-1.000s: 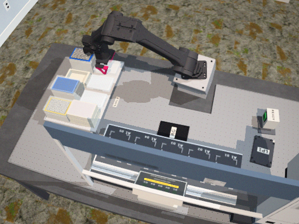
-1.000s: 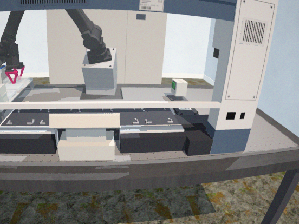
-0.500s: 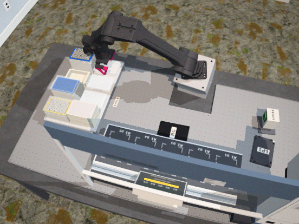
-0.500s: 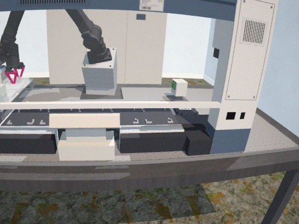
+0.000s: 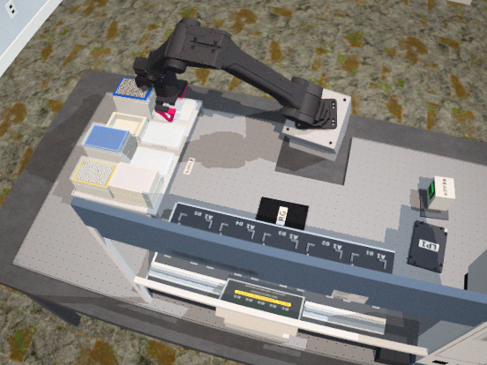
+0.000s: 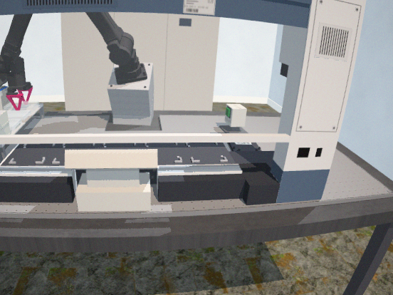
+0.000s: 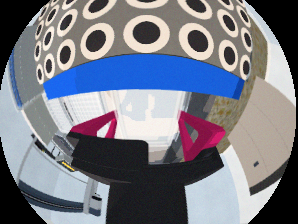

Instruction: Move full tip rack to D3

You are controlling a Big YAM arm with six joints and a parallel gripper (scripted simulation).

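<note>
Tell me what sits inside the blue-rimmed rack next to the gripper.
The blue-rimmed rack shows pale rings with dark centres on a grey field right across its top: tips. The arm hides its right edge. The open gripper beside it holds nothing.

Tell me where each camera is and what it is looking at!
Top: high above the table, looking down at the whole arm and the shelf of boxes.
Exterior: low at the table's front, looking under a blue beam toward the arm's block.
Wrist: on the arm, looking past the open pink hand at a blue-rimmed rack of tips.
All three show the pink hand.
</note>
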